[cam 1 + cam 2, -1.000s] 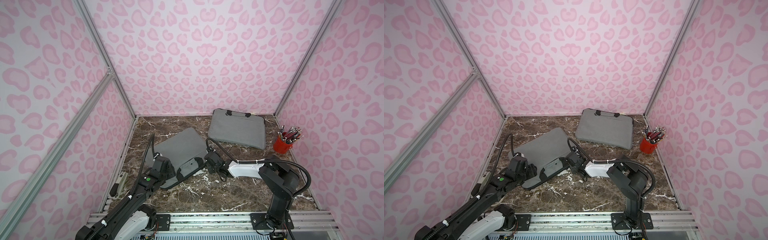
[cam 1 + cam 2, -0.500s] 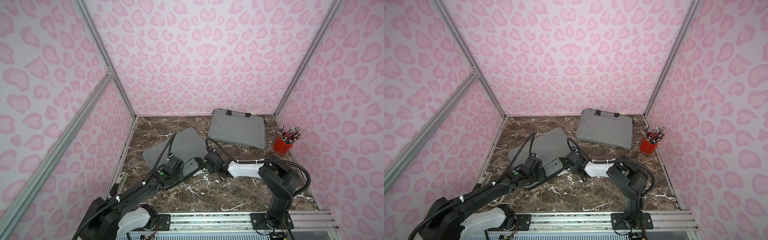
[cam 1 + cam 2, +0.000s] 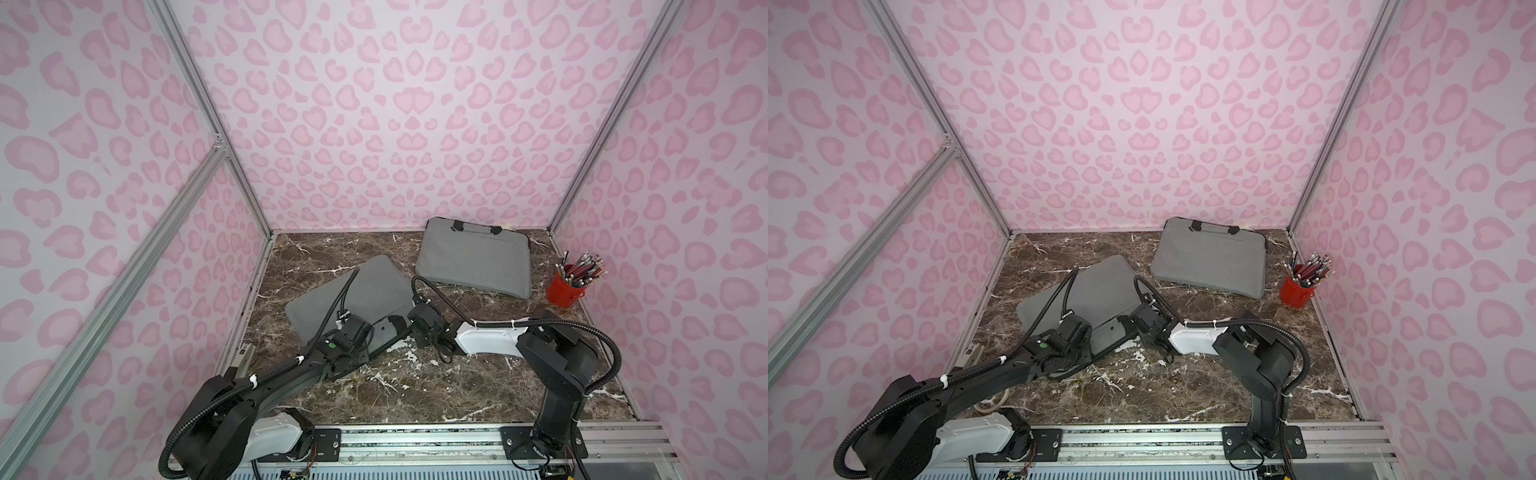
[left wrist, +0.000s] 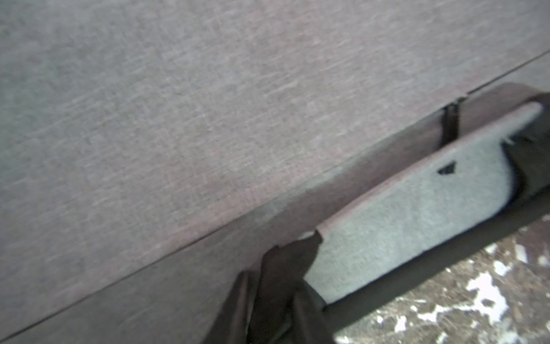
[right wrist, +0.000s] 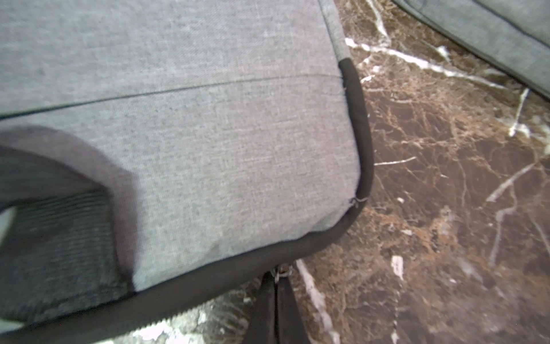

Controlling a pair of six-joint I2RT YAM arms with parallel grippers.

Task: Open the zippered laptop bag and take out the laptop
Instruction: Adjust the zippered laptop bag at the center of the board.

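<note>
A grey zippered laptop bag lies flat, left of the table's middle. My left gripper is at its front edge, jaws closing on the black end of the grey padded handle. My right gripper is at the bag's front right corner, fingers pressed together on the small metal zipper pull. The black zipper band runs round that corner. The laptop is hidden.
A second grey bag with a black handle lies at the back right. A red cup of pencils stands by the right wall. Pink patterned walls close in the brown marble tabletop on three sides.
My left arm has moved down and a little to the right, to the bag's handle, and its jaws are closing. The right arm has held still.
</note>
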